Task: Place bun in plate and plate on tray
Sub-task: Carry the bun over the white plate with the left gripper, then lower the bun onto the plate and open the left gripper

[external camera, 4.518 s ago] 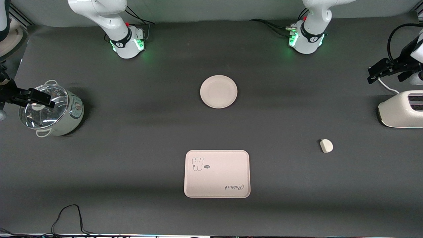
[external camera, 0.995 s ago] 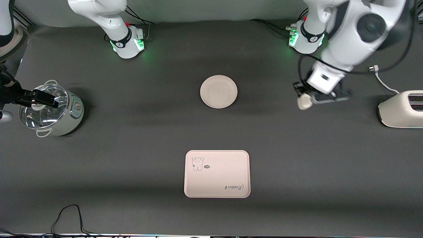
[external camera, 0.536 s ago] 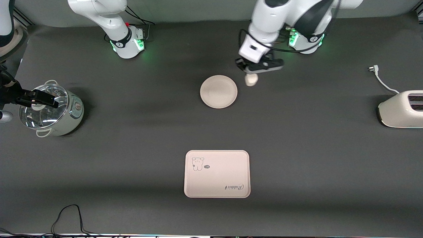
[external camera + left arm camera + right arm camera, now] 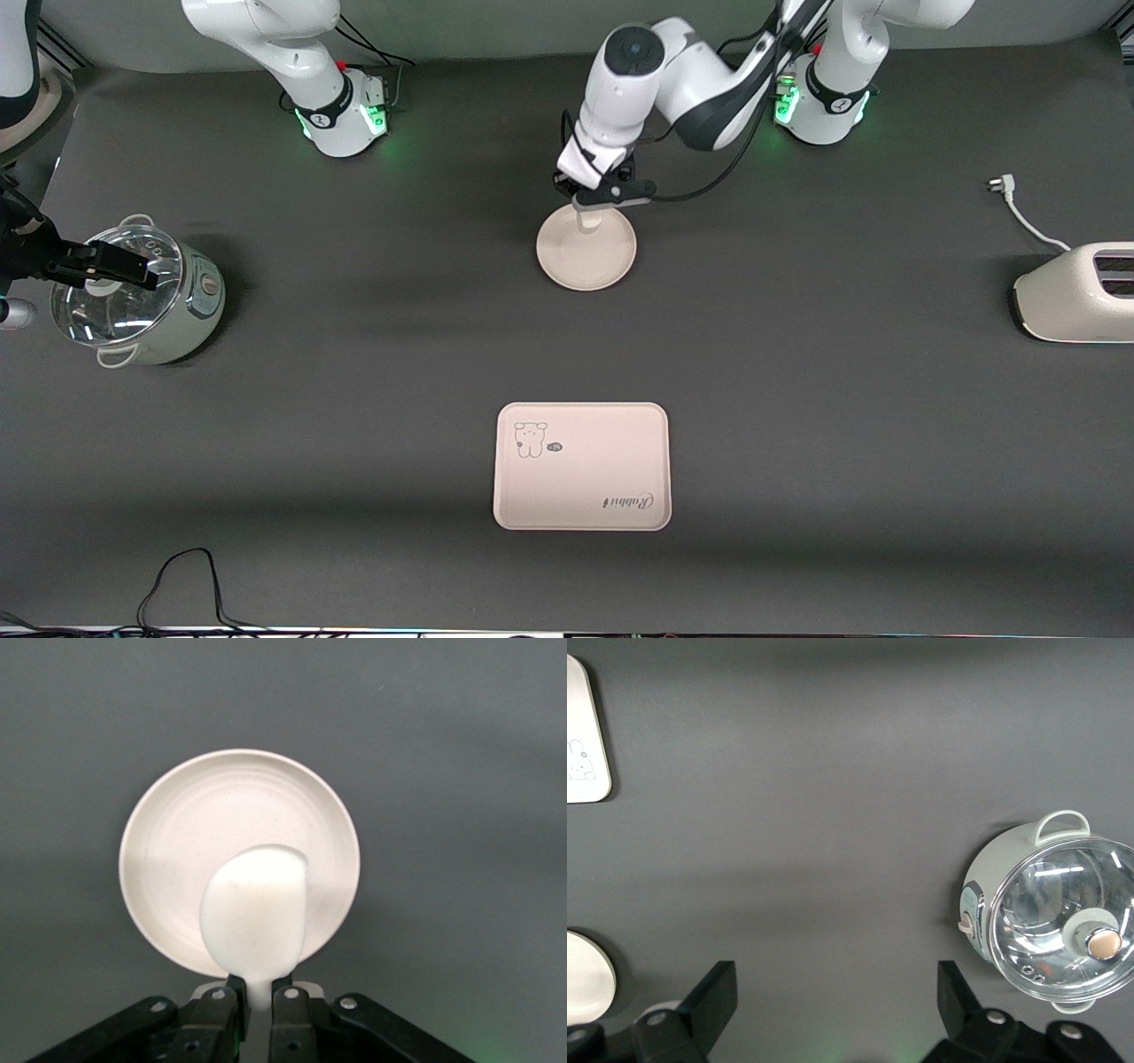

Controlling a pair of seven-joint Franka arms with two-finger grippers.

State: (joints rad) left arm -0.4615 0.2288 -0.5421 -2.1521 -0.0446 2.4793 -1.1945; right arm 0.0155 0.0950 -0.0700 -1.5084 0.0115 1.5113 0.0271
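Observation:
The off-white bun [image 4: 586,219] [image 4: 255,911] hangs over the round cream plate [image 4: 586,257] [image 4: 173,837], pinched by its narrow end in my left gripper [image 4: 588,209] [image 4: 257,994], which is shut on it. It is over the part of the plate farthest from the front camera; whether it touches the plate I cannot tell. The pink tray [image 4: 581,467] [image 4: 583,735] with the animal print lies nearer the front camera than the plate, with nothing on it. My right gripper [image 4: 99,264] [image 4: 835,1001] waits open over the pot at the right arm's end.
A pot with a glass lid [image 4: 146,297] [image 4: 1052,912] stands at the right arm's end. A white toaster [image 4: 1076,292] and its loose plug [image 4: 999,184] lie at the left arm's end. A black cable [image 4: 182,576] runs along the front edge.
My left arm has swung the bun from the toaster end across the table until it hangs over the plate. The right arm has not moved.

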